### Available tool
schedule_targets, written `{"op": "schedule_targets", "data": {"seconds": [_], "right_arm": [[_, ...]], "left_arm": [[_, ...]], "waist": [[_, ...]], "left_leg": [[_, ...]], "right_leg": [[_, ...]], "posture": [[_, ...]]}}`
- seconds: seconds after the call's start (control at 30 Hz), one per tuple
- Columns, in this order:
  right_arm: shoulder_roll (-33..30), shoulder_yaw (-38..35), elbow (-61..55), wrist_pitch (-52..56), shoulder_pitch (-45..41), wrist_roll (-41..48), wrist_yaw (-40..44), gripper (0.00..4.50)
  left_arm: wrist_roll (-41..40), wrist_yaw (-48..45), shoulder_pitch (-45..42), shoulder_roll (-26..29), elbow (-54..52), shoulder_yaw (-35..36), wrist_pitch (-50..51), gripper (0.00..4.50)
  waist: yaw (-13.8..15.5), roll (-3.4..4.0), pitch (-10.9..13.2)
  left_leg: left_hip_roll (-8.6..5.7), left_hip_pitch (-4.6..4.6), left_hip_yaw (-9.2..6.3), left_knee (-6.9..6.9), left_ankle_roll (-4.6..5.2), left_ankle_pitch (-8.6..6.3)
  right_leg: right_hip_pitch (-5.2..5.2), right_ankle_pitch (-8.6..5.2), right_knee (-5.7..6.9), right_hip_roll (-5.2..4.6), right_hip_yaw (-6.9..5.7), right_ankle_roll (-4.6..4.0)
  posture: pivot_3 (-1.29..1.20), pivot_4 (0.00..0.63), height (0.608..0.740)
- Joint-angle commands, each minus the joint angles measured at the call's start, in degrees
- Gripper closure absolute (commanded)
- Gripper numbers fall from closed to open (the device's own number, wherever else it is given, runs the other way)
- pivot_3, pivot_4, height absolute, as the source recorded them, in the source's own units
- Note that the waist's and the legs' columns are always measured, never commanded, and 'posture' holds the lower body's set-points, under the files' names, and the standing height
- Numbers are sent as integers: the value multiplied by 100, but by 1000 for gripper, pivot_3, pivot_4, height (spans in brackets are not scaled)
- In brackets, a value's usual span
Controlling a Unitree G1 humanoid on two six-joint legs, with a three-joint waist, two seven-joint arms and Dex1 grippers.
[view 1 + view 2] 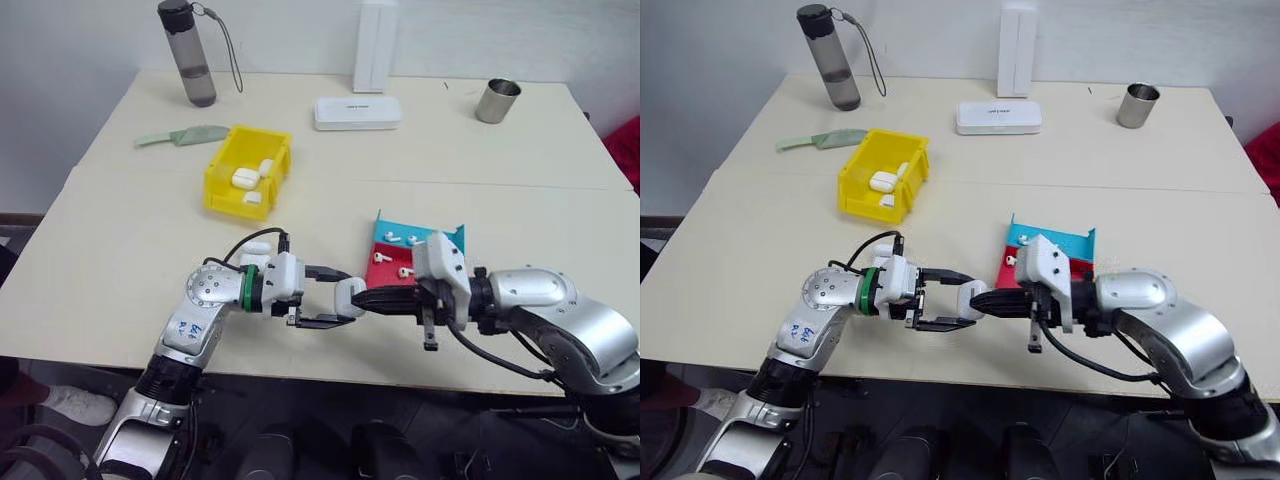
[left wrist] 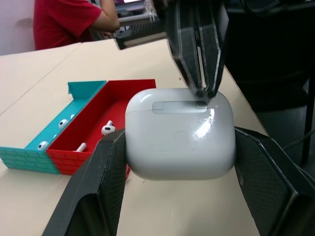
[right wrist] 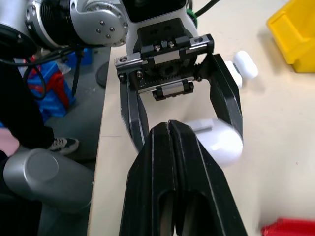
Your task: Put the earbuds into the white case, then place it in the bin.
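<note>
White and glossy, the white case sits clamped between the two black fingers of the left gripper, just below and slightly right of centre in the left eye view, above the table's near edge. Up and to the left, in the upper middle of the frame, the bin stands on the table with several more white cases lying inside it. Just right of the held case, the right gripper points leftward with its fingers pressed together, their tips touching the case's top by the lid seam. Behind that gripper, right of centre, the red and blue tray rests on the table, and the earbuds lie loose in its compartments. At the upper left of the left wrist view, a person in a red shirt is seen.
</note>
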Motion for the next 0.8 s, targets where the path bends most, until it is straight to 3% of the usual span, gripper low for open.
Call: {"op": "schedule_targets", "data": {"seconds": [0.03,0.17,0.27,0.47,0.63,0.8], "right_arm": [[-187,-657,-36,-235,633,172,284,4480],[311,-1595,-269,-585,1292,558,-114,4480],[490,-2392,-619,-375,1950,1207,-366,3910],[1596,-3171,-1165,-1650,2299,536,-1574,1778],[1928,-3075,-1048,-2417,2261,-287,-1997,23],[1904,-2672,-998,-2650,2328,-617,-1904,23]], "left_arm": [[-624,113,107,-7,-558,420,209,1719],[-1092,474,197,91,-730,945,670,1719],[-1406,1040,125,203,-727,1534,1157,1719],[-1149,2675,-720,513,131,2592,1578,1719],[-276,3458,-1662,726,1841,2611,988,1719],[144,3423,-2543,644,3651,2437,228,1719]], "waist": [[0,-2,1],[-16,-4,2],[-8,-4,2],[-10,-9,2],[-8,-13,0],[-12,-15,0]], "left_leg": [[1,0,0,0,0,0],[3,4,-1,2,-2,1],[4,8,-1,2,-5,3],[4,12,-1,6,-11,6],[-7,16,0,1,-11,6],[-9,13,-1,-1,-11,6]], "right_leg": [[1,0,1,0,0,0],[5,0,3,1,-1,0],[6,0,10,3,-1,0],[8,0,16,5,0,0],[5,0,21,3,0,1],[-1,0,30,3,-8,1]], "posture": [[0,150,740],[0,150,740],[0,150,740],[0,150,740],[0,150,740],[0,150,740]]}}
